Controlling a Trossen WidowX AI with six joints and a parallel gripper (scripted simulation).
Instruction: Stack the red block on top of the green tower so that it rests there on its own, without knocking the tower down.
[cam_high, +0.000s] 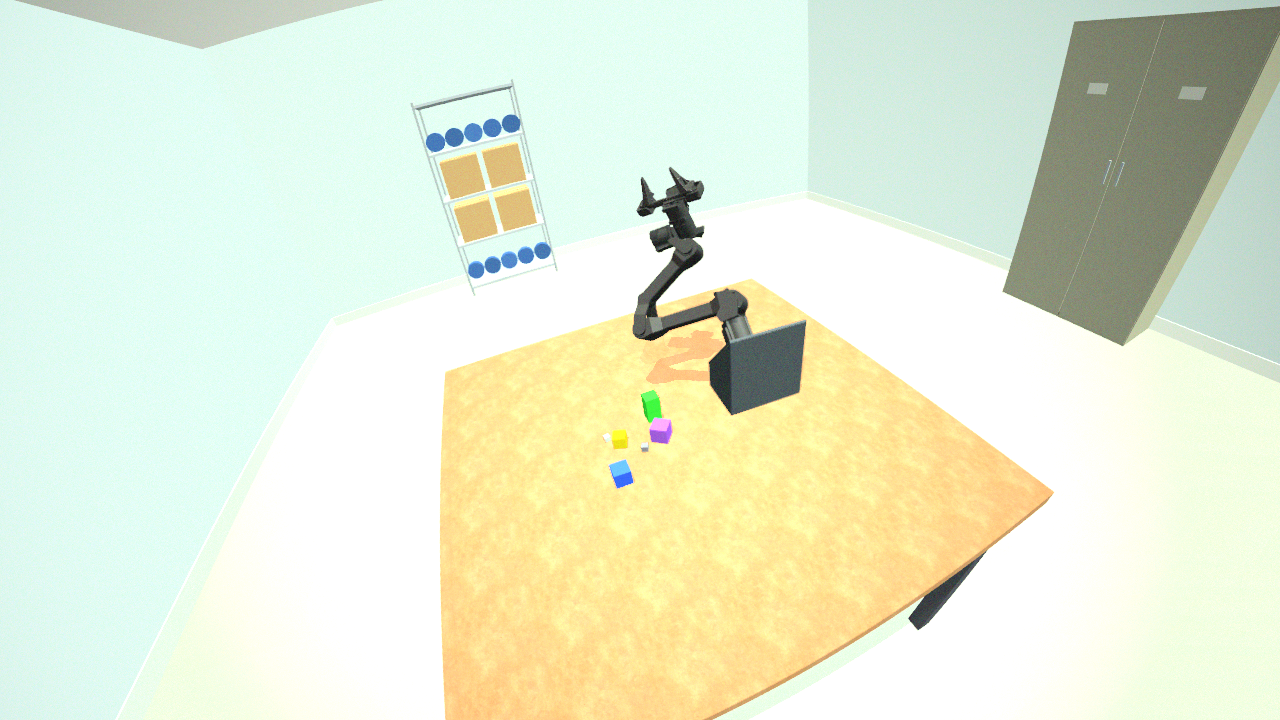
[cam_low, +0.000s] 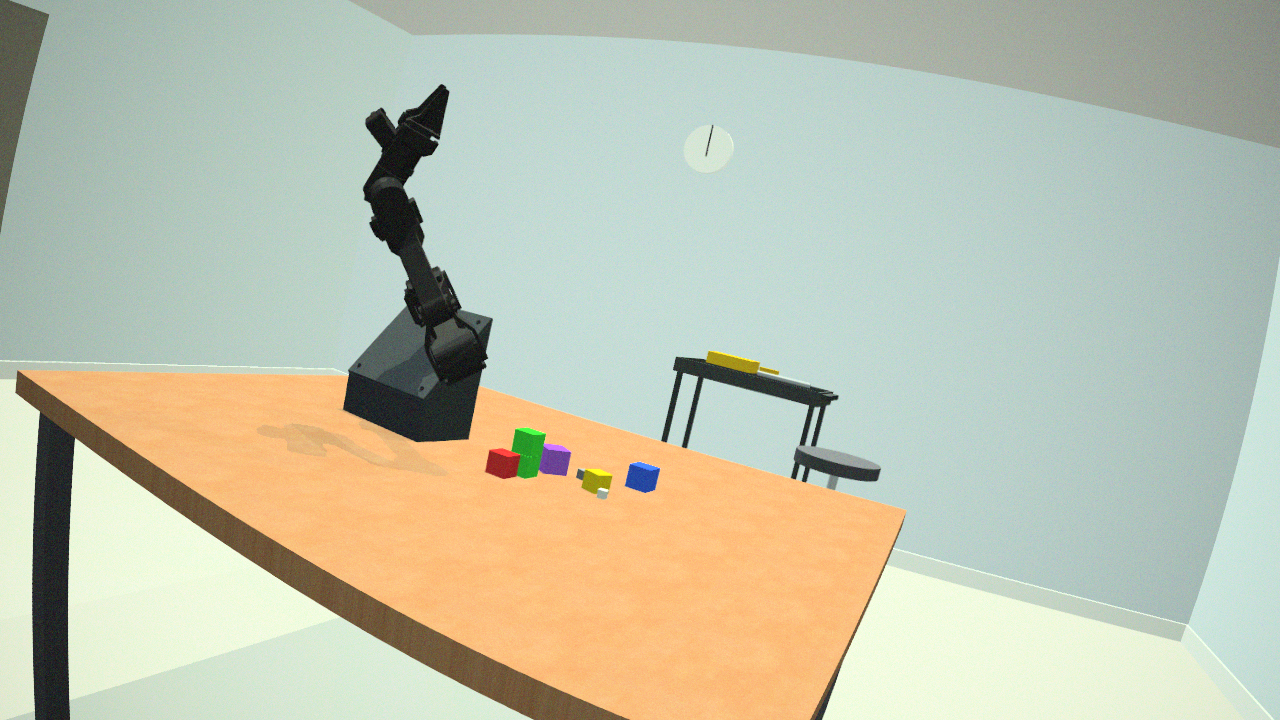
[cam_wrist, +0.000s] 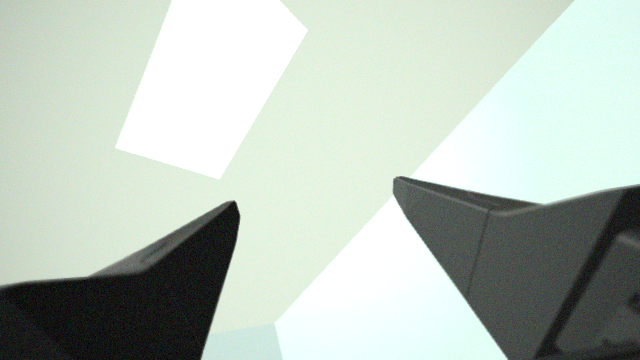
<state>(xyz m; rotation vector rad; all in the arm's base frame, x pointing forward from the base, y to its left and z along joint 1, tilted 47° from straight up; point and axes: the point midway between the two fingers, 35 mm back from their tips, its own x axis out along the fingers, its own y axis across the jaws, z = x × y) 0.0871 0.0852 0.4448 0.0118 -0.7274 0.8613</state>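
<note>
The green tower (cam_high: 650, 404) (cam_low: 528, 451) stands upright on the table near the arm's base. The red block (cam_low: 502, 462) lies on the table right beside it in the exterior view; in the top view it is hidden behind the tower. My gripper (cam_high: 660, 183) (cam_low: 435, 100) (cam_wrist: 315, 192) is open and empty. It points upward, high above the table and well away from the blocks. The wrist view shows only the ceiling and wall between the fingers.
A purple block (cam_high: 660, 430) (cam_low: 554, 459), a yellow block (cam_high: 619, 438) (cam_low: 597, 480) and a blue block (cam_high: 621, 473) (cam_low: 641, 476) lie near the tower. The arm's dark base box (cam_high: 760, 367) (cam_low: 411, 385) stands behind them. The table (cam_high: 716, 573) (cam_low: 537, 573) spreads wide in front.
</note>
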